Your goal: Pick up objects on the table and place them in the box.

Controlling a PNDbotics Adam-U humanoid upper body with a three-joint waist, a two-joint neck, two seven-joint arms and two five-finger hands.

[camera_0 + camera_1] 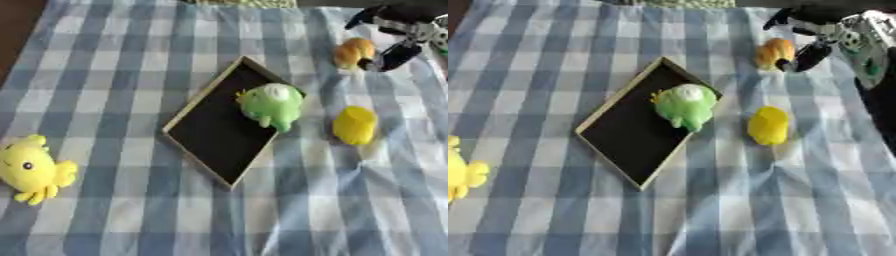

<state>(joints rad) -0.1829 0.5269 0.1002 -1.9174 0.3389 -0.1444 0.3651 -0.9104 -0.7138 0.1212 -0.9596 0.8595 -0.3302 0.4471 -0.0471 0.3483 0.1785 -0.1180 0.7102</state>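
A shallow black box with a pale wooden rim lies askew in the middle of the cloth. A green plush toy rests in its upper right corner, partly over the rim. To the right of the box a yellow object lies on the cloth. A small orange object sits at the upper right. My right hand comes in from the upper right corner and is open: its fingers reach out above the orange object and its thumb stands just to the object's right. At the left edge lies a yellow plush toy.
A blue and white checked cloth covers the table. A dark strip of table edge shows at the upper left. Bare cloth spreads across the near side and the left of the box.
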